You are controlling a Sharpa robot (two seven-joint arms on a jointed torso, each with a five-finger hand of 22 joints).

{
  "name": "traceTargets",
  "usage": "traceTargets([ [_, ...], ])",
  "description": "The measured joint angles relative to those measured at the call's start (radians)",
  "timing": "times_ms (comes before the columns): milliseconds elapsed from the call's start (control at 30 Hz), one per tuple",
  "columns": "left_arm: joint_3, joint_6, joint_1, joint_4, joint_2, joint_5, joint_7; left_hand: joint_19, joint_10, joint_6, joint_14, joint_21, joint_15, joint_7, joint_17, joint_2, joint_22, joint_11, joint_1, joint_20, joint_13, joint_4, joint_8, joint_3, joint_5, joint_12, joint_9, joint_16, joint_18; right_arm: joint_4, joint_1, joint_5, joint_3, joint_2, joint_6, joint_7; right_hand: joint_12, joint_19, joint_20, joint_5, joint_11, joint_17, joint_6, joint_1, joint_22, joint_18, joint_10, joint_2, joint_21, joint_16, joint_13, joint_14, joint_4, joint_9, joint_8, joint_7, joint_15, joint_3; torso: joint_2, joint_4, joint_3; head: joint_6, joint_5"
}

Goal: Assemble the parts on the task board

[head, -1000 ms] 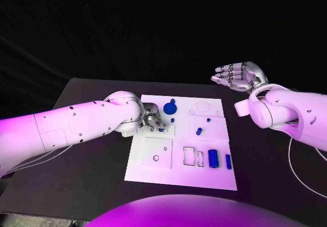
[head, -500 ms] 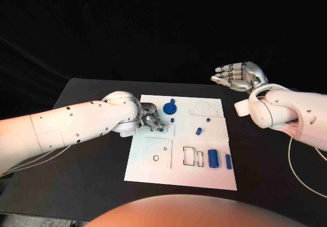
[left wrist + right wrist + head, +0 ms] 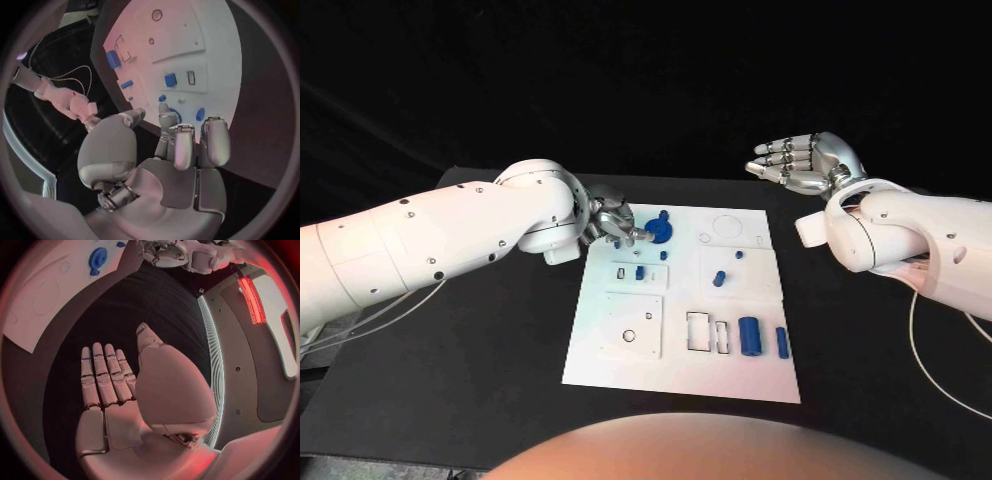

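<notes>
My left hand (image 3: 609, 224) hangs over the far left corner of the task board (image 3: 625, 350), fingers (image 3: 213, 142) loosely curled and parted, nothing between them. Just beside those fingertips sits the blue gear (image 3: 659, 232), flat on the board near its far edge. Closer in, a small blue peg (image 3: 640, 271) stands in its slot, and two more blue pieces (image 3: 721, 278) stand upright toward the board's middle. A blue cylinder (image 3: 751, 335) and a slim blue bar (image 3: 783, 342) lie side by side near the board's near right corner, beside two rectangular cutouts (image 3: 700, 331). My right hand (image 3: 798, 162) is raised well apart from the board, past its far right corner, fingers (image 3: 100, 375) straight and side by side, holding nothing above the black table (image 3: 473, 330).
</notes>
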Motion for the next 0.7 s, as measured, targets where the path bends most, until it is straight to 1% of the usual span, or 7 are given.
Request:
traceTargets([
  [100,0.005,0.003,0.023,-0.018,-0.002,0.009,0.0,-0.021,-0.03,-0.018,0.005,-0.015,0.006,0.014,0.0,0.013,-0.03,0.01,0.013,0.006,-0.033,0.0,-0.016,-0.018,0.0,-0.021,-0.005,-0.009,0.0,-0.002,0.0,0.0,0.0,0.001,0.0,0.0,0.0,0.0,0.0,0.0,0.0,0.0,0.0,0.0,0.0,0.0,0.0,0.0,0.0,0.0,0.0,0.0,0.0,0.0,0.0,0.0,0.0,0.0,0.0,0.0006,0.0004,0.003,0.001],
  [133,0.006,0.006,0.03,-0.033,-0.001,0.011,0.0,-0.028,-0.045,-0.033,0.003,-0.021,0.011,0.018,0.0,0.017,-0.041,0.015,0.019,0.011,-0.046,-0.001,-0.029,-0.025,0.0,-0.03,-0.011,-0.013,0.0,-0.002,-0.001,0.0,0.0,0.001,0.0,0.0,0.0,0.0,0.0,0.0,0.0,0.0,0.0,0.0,0.0,0.0,0.0,0.0,0.0,0.0,0.0,0.0,0.0,0.0,0.0,0.0,0.0,0.0,-0.001,0.0009,0.0006,0.004,0.001],
  [233,0.007,0.017,0.04,-0.077,0.01,0.012,0.0,-0.046,-0.082,-0.064,0.004,-0.036,0.032,0.043,0.0,0.024,-0.066,0.034,0.054,0.029,-0.084,-0.001,-0.084,-0.048,0.0,-0.051,-0.045,-0.021,0.0,-0.004,-0.001,0.0,0.0,0.001,0.0,0.0,0.0,0.0,0.0,0.0,0.0,-0.001,0.0,0.0,-0.002,0.0,0.0,0.0,0.0,0.0,0.0,0.004,0.0,0.0,0.0,0.0,0.004,0.0,-0.001,0.0017,0.0008,0.007,0.002],
  [300,0.007,0.027,0.043,-0.115,0.025,0.013,0.0,-0.052,-0.098,-0.078,0.004,-0.036,0.036,0.05,0.0,0.032,-0.074,0.045,0.063,0.035,-0.105,0.0,-0.108,-0.055,0.0,-0.063,-0.061,-0.023,0.0,-0.004,-0.001,0.0,0.0,0.001,0.0,0.0,0.0,0.0,0.0,0.0,0.0,-0.001,0.0,0.0,-0.002,0.0,0.0,0.0,0.0,0.0,0.0,0.004,0.0,0.0,0.0,0.0,0.004,0.0,-0.001,0.0022,0.0007,0.009,0.003],
  [433,0.003,0.041,0.046,-0.177,0.058,0.011,0.0,-0.056,-0.114,-0.091,0.005,-0.042,0.046,0.062,0.0,0.029,-0.078,0.054,0.085,0.039,-0.123,-0.001,-0.141,-0.066,0.0,-0.066,-0.086,-0.023,0.0,-0.007,-0.001,0.0,0.0,0.002,0.0,0.0,0.0,0.0,0.0,0.0,0.0,-0.001,0.0,0.0,-0.002,0.0,0.0,0.0,0.0,0.0,0.0,0.005,-0.002,0.0,0.0,0.0,0.003,-0.002,0.001,0.0023,-0.0007,0.015,0.004],
  [533,0.001,0.052,0.046,-0.215,0.078,0.001,0.002,-0.06,-0.122,-0.092,0.002,-0.042,0.049,0.064,0.0,0.014,-0.081,0.058,0.099,0.043,-0.132,-0.001,-0.144,-0.08,0.0,-0.07,-0.095,-0.023,0.0,-0.009,-0.001,0.0,0.0,0.001,0.0,0.0,0.0,0.001,-0.001,0.0,0.0,-0.002,0.0,0.0,-0.001,0.0,0.0,0.0,0.0,0.0,0.0,0.007,0.0,0.0,0.0,0.0,0.0,-0.005,0.003,0.0017,-0.0015,0.017,0.006],
  [700,-0.003,0.072,0.047,-0.264,0.099,-0.022,0.002,-0.06,-0.123,-0.084,0.002,-0.042,0.048,0.064,0.0,0.019,-0.08,0.056,0.104,0.043,-0.132,-0.001,-0.144,-0.086,0.0,-0.07,-0.098,-0.023,0.0,-0.009,-0.001,0.0,0.0,0.001,0.0,0.0,0.0,0.003,-0.003,0.0,0.0,-0.002,0.0,0.0,-0.001,0.0,0.0,0.0,0.0,0.0,0.0,0.007,0.0,0.0,0.0,0.0,0.0,-0.005,0.005,0.0,-0.0017,0.016,0.008],
])
